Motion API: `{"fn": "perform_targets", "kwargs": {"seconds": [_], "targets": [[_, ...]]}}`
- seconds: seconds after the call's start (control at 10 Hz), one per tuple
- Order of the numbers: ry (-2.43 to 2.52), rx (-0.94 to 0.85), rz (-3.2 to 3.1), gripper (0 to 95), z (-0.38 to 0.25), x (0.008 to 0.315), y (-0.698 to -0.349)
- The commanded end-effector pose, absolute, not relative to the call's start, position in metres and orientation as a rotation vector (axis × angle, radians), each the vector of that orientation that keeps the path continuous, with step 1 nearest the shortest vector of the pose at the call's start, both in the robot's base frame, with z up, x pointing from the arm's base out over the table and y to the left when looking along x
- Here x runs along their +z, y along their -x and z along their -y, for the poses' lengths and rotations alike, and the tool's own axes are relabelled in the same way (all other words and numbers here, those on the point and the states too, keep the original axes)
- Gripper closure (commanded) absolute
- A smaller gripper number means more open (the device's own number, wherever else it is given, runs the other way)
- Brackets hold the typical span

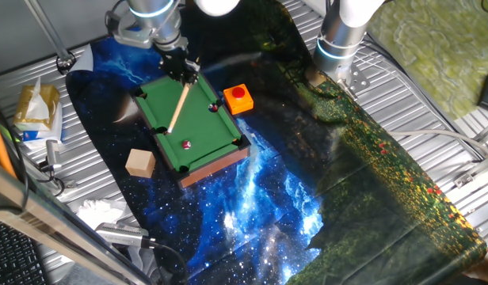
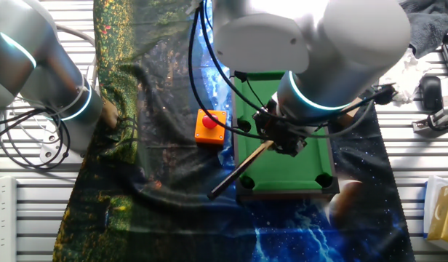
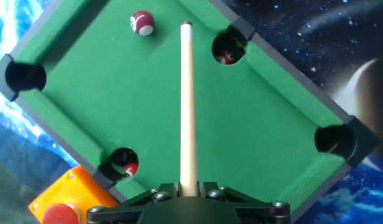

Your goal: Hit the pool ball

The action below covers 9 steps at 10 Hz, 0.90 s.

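The pool ball, small, glossy red with a whitish spot, lies on the green felt of the mini pool table toward the end away from my gripper. It also shows in one fixed view. My gripper is shut on a tan cue stick that points along the felt. The cue tip ends level with the ball, a little to its right, not touching it. In one fixed view the gripper is over the table's far end. In the other fixed view the gripper holds the cue and the arm hides the ball.
A red ball sits in each side pocket. An orange block with a red button stands beside the pool table. A tan wooden cube lies off the table's corner. A second arm's base stands at the back right.
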<state>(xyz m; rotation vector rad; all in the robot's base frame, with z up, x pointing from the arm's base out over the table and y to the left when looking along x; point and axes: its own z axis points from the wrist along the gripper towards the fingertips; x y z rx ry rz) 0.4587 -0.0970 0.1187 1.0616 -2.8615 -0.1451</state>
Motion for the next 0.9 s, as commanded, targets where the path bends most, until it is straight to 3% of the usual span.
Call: {"fn": "perform_targets", "kwargs": {"seconds": [0.1,0.9], "targets": [[-0.866,-0.135,2.956,95.0,0.095,0.129,-0.460],[-0.534,-0.140,3.100,95.0,0.031,0.152,-0.477]]}}
